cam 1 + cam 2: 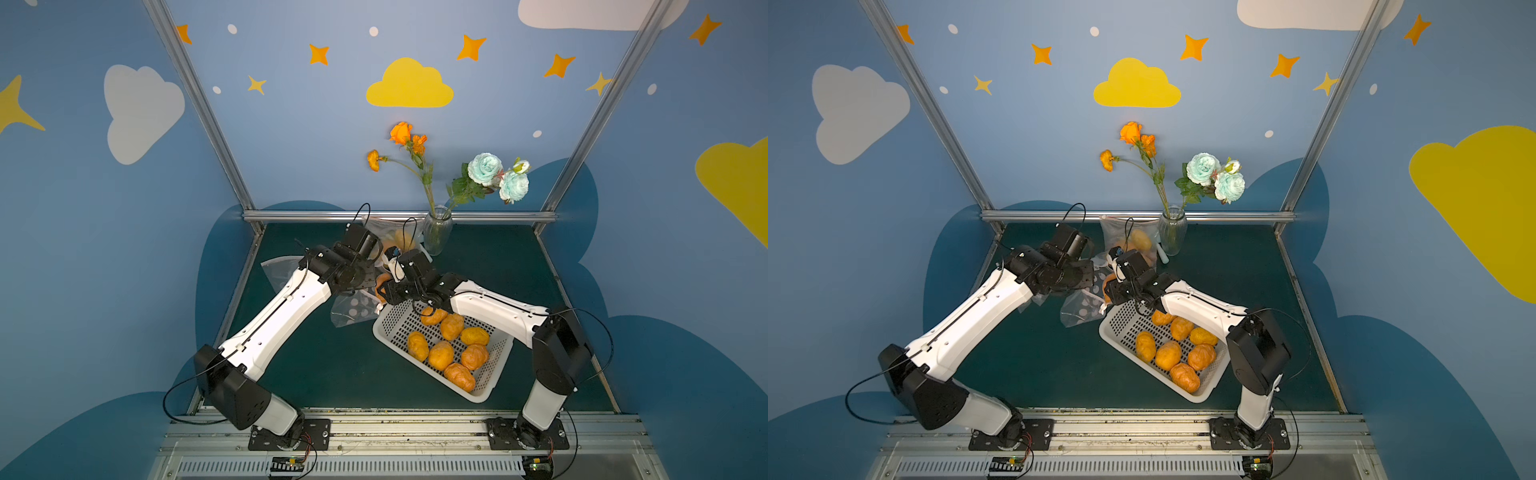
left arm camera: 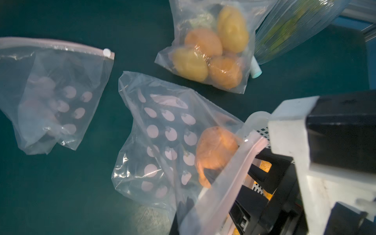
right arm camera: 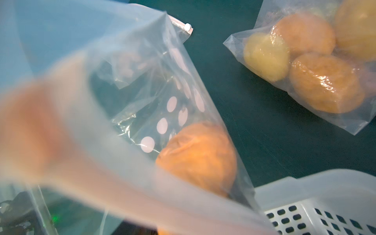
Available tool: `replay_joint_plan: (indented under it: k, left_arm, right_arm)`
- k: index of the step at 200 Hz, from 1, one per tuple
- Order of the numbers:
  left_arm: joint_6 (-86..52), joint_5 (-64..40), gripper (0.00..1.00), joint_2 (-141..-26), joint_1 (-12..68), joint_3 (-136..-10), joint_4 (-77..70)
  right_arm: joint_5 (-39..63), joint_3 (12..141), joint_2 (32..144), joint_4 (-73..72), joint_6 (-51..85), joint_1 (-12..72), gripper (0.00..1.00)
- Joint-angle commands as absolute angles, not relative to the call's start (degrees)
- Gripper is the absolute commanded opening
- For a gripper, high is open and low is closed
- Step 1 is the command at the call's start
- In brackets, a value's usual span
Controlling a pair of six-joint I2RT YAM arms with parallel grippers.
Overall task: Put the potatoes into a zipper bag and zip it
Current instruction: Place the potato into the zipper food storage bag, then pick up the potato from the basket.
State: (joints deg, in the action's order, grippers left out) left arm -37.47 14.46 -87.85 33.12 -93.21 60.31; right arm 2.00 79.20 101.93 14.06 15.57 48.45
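Observation:
Several orange potatoes lie in a white perforated basket at the front right. A clear spotted zipper bag lies by the basket's far corner, with one potato inside near its mouth. My left gripper is shut on the bag's rim and shows dark through the film. My right gripper is at the bag's mouth. Its black fingers stand apart, but the zipper strip hides the tips.
A zipped bag of potatoes leans at the back beside a glass vase of flowers. Another empty spotted bag lies to the left. A small white cylinder lies by the full bag.

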Motion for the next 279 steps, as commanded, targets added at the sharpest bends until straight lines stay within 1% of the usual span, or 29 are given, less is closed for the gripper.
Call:
replay_joint_plan:
  k: [1,14,31,54,66,88,108,118,143,179,226,261,279]
  left_arm:
    - [-42.7,14.5,0.04,-87.5,34.2,-98.1,70.7]
    - [-42.1,14.3,0.04,-87.3,34.3,-99.5,71.4]
    - [-43.8,17.1,0.04,-87.2,34.4,-99.7,75.5]
    - [-46.3,14.4,0.04,-85.2,34.7,-93.3,74.2]
    - [-47.3,14.6,0.04,-83.3,34.8,-88.7,70.9]
    - [-49.6,16.2,0.04,-79.3,35.2,-84.8,70.6]
    - [-50.3,20.8,0.04,-75.4,35.6,-78.6,64.9]
    - [-48.9,20.8,0.04,-74.5,35.2,-76.2,61.1]
    - [-47.7,21.4,0.04,-76.0,34.4,-77.1,61.2]
    - [-46.0,19.1,0.04,-78.4,34.5,-76.6,59.9]
    - [-45.8,17.8,0.04,-83.1,34.5,-78.6,61.4]
    - [-45.3,18.1,0.04,-83.5,34.5,-79.1,61.6]
    - [-44.8,18.3,0.04,-83.3,34.7,-79.2,61.1]
  right_arm:
    - [1.7,82.4,102.7,18.1,14.0,48.0,0.33]
    - [1.7,82.8,103.0,18.9,14.0,47.9,0.37]
    - [2.6,82.3,102.9,18.4,14.4,47.9,0.47]
    - [6.8,81.6,103.4,15.8,14.0,48.4,0.58]
    - [10.1,81.9,104.3,14.8,13.6,48.4,0.63]
    - [11.4,81.9,105.5,13.2,14.8,48.4,0.71]
    - [14.3,82.3,105.6,11.8,15.4,48.5,0.76]
    - [15.9,82.7,105.5,11.8,15.4,48.7,0.77]
    - [16.7,82.1,102.3,12.8,15.8,48.7,0.79]
    - [9.4,75.1,92.0,14.4,16.3,48.6,0.8]
    - [-7.9,61.6,79.7,15.7,22.5,48.2,0.79]
    - [-16.3,52.6,74.2,15.0,26.4,47.9,0.8]
    - [-18.1,49.7,73.7,14.9,28.3,47.5,0.81]
